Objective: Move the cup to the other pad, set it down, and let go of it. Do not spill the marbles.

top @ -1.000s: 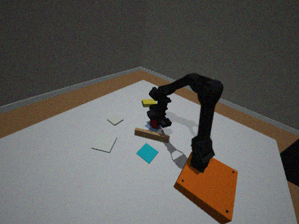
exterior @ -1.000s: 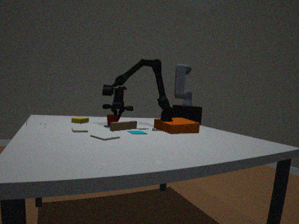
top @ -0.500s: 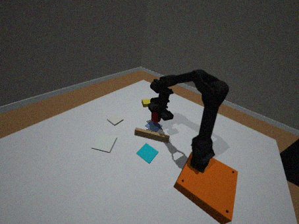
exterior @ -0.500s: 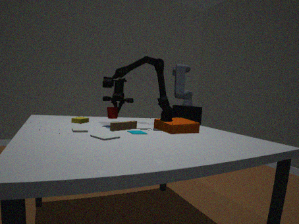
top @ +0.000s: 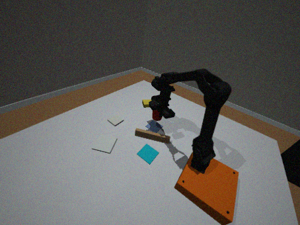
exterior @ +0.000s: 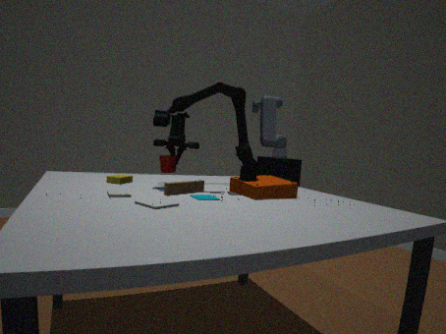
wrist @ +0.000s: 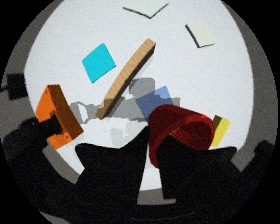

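The red cup (top: 156, 115) (exterior: 167, 163) (wrist: 159, 116) hangs in the air above the blue pad (top: 154, 126) (wrist: 161, 99). My gripper (exterior: 175, 159) (wrist: 151, 129) is shut on the cup's wall, with one finger reaching inside the rim. The cup looks roughly upright in the exterior view. A small orange-yellow spot shows inside it in the wrist view; the marbles are otherwise hidden. The teal pad (top: 148, 153) (exterior: 204, 197) (wrist: 98, 62) lies flat on the other side of the wooden bar.
The wooden bar (top: 152, 135) (exterior: 185, 188) (wrist: 125, 80) stands between the pads. A yellow block (top: 146, 103) (exterior: 119, 179) (wrist: 221, 132) is beyond the cup. Two pale tiles (top: 115, 120) (top: 106, 143) lie to one side. The orange base (top: 211, 189) (exterior: 265, 188) carries the arm.
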### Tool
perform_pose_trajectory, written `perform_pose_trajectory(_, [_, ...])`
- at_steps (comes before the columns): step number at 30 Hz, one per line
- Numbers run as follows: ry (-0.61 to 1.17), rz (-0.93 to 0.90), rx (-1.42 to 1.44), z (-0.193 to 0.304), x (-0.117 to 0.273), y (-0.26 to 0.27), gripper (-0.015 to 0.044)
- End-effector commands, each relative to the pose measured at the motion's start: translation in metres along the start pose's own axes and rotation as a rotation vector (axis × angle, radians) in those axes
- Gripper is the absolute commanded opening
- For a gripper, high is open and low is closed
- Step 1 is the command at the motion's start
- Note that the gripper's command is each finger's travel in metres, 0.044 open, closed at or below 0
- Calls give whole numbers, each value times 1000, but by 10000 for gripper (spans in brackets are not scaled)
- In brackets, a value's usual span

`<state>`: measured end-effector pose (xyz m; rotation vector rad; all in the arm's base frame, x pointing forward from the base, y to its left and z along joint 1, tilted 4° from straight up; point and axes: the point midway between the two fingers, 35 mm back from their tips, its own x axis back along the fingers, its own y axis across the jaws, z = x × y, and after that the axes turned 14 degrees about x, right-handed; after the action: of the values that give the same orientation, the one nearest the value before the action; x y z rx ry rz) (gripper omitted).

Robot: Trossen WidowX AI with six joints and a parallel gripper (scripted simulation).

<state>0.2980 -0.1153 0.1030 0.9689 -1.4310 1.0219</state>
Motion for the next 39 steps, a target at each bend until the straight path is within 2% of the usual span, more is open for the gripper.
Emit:
perform_pose_trajectory(1, [0, -1, 0, 0, -1, 0, 0])
perform_pose_trajectory(12, [-1, -1, 1, -5, 0, 4, 0])
perform_pose_trajectory(39, [-8, -5, 4, -57, 2, 47, 0])
